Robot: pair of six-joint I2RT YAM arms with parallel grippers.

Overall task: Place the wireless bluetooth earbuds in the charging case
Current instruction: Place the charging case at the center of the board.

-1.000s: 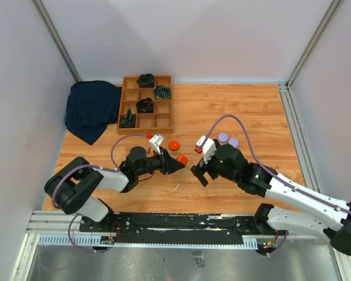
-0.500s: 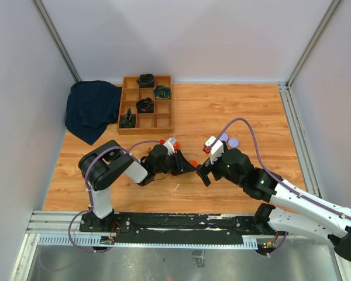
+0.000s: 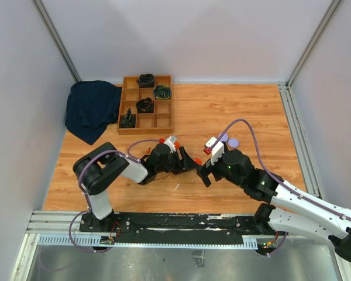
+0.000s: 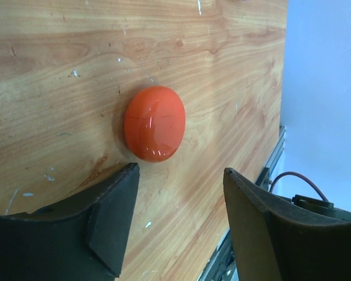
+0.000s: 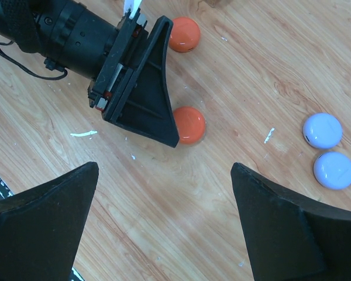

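Observation:
A small orange earbud shows in the view from above, on the table left of my left gripper. A glossy orange round charging case point(image 4: 154, 123) with a seam across its shell lies shut on the wooden table, just beyond my left fingertips. My left gripper point(image 4: 181, 175) is open with only bare wood between its jaws. From above, the same case point(image 3: 198, 161) peeks out between my left gripper point(image 3: 192, 163) and my right gripper point(image 3: 202, 171). My right gripper point(image 5: 164, 170) hovers wide open and empty, with the case point(image 5: 189, 124) just ahead of it beside the left finger point(image 5: 146, 93). A second orange case point(image 5: 183, 34) lies farther off.
Two lilac round cases point(image 5: 322, 130) point(image 5: 334, 170) lie to the right, the same lilac pair point(image 3: 228, 140) seen from above. A wooden compartment tray point(image 3: 164, 122) with dark items stands at the back left, next to a dark blue cloth point(image 3: 92, 109). The two grippers are very close together.
My left arm has reached to the right and its jaws have opened. The near orange case has shifted right with it. My right gripper moved slightly right and stays open.

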